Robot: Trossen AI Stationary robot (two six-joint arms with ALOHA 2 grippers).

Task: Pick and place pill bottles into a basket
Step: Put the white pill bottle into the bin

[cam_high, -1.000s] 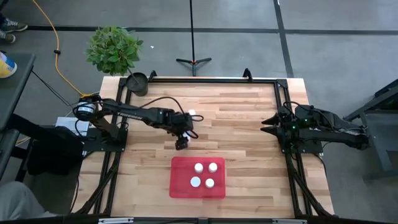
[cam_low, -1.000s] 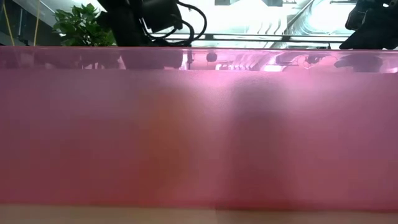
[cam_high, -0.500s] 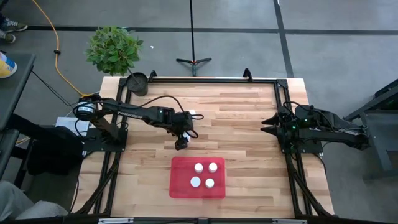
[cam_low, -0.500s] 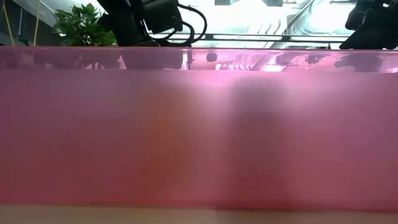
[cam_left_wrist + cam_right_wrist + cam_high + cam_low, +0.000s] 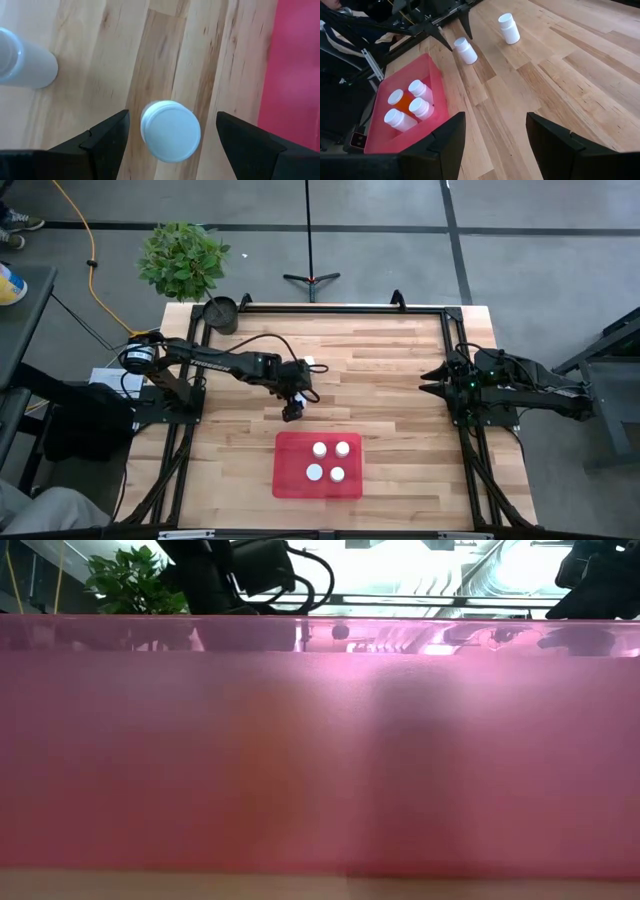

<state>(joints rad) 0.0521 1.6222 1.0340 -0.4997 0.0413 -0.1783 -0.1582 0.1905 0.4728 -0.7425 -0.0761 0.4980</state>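
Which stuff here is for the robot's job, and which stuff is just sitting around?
For the job:
- four bottles already in the basket
- bottle between the open left gripper fingers
- another bottle standing on the table

Just sitting around:
- plant
- dark pot
- right gripper, waiting at the table's edge
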